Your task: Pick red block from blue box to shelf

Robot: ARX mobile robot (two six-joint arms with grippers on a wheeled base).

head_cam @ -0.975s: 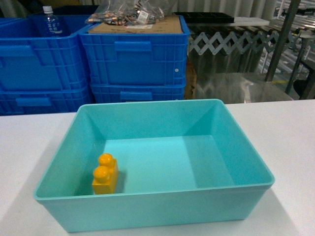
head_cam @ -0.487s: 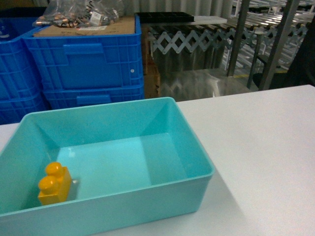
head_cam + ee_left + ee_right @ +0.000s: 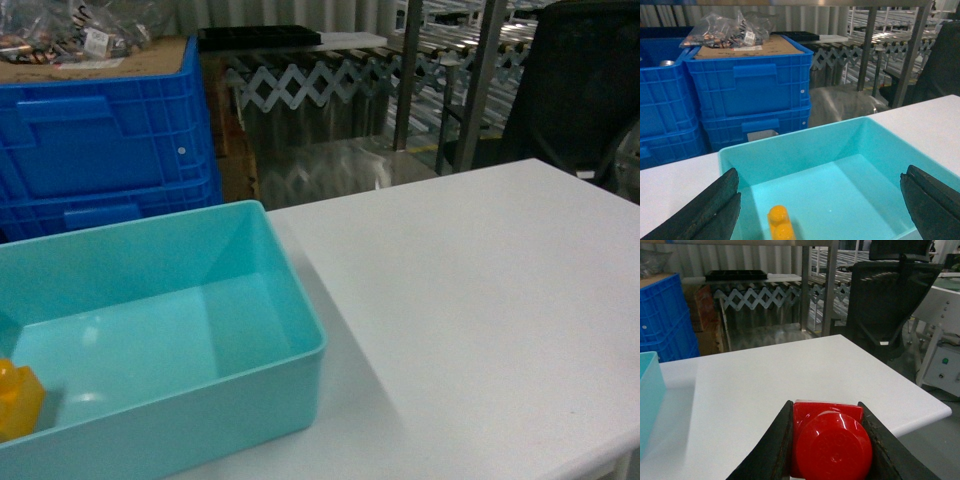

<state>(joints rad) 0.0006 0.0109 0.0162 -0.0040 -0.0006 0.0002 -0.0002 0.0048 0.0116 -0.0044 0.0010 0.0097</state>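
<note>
Glossy red block (image 3: 830, 440), round stud forward, clamped between right end effector (image 3: 827, 450) fingers.

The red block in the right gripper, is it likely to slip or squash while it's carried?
The red block looks like hard, glossy plastic, so it probably won't squash. That gloss suggests it could slide if the grip loosens. The right gripper has its dark fingers pressed against both sides, so it seems secure, and being small it is likely light.
</note>
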